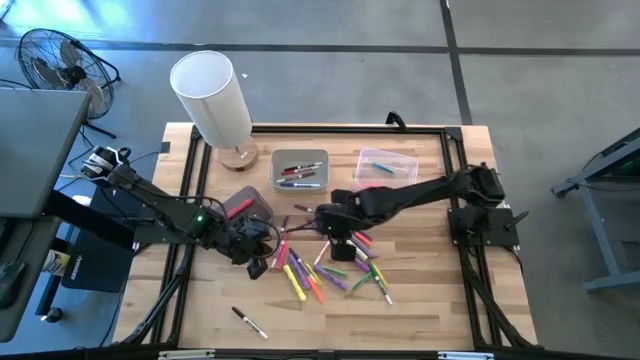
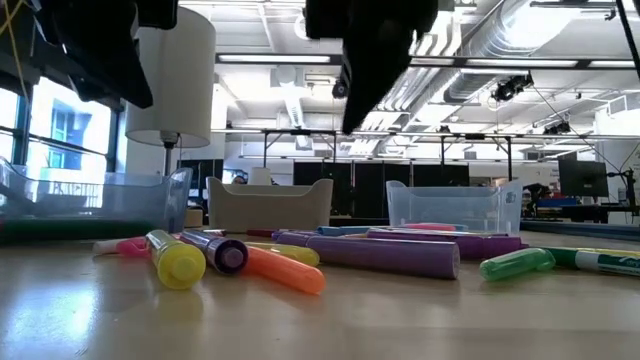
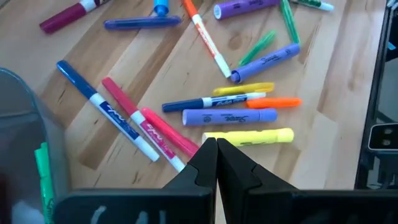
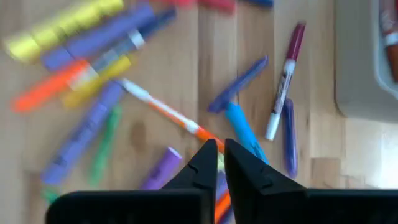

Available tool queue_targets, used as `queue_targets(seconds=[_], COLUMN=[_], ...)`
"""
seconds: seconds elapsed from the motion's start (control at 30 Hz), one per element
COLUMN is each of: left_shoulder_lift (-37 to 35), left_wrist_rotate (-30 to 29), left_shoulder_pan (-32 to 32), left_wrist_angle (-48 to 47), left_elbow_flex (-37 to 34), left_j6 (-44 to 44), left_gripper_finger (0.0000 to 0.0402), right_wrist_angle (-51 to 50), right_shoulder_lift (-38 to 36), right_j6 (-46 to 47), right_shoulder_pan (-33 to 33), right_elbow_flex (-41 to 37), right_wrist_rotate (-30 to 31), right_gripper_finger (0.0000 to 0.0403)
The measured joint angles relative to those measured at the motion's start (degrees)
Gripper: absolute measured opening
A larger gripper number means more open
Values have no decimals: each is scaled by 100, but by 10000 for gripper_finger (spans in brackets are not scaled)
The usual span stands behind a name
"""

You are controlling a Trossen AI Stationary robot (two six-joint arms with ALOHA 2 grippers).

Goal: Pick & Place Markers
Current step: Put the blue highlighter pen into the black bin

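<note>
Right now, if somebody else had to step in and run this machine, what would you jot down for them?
Left gripper: jaws shut, empty, over the scattered markers near a yellow highlighter.
Right gripper: jaws nearly closed, holding nothing, above the pile by a light-blue marker.
Done: some markers lie in the grey plastic bin and a few in the clear plastic bin.
Left: most of the coloured markers are loose on the wooden table, including a stray black-and-white marker.

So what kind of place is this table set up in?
Probably a robotics lab or open workshop: a wooden table on a concrete floor, exposed ducts overhead, monitors on benches behind, and a fan nearby.
</note>
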Motion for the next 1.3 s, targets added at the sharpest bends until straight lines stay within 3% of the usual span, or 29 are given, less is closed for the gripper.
queue_targets(seconds=[0.37, 0.87, 1.17, 1.3], left_shoulder_lift=[-68, -1075, -1129, -1129], left_wrist_rotate=[93, -352, -387, -390], left_shoulder_pan=[-2, 0, 0, 0], left_wrist_angle=[230, 39, 23, 25], left_elbow_flex=[0, -55, -53, -52], left_j6=[367, 876, 790, 771], left_gripper_finger=[0, 0, 0, 0], right_wrist_angle=[450, 1594, 2149, 2336], right_shoulder_lift=[69, 71, 69, 56], right_j6=[-1808, -2374, -2498, -2496], right_shoulder_pan=[-575, -846, -974, -974], right_elbow_flex=[-793, -1881, -2417, -2569], right_wrist_rotate=[-175, -330, -241, -250], right_gripper_finger=[117, 117, 116, 97])
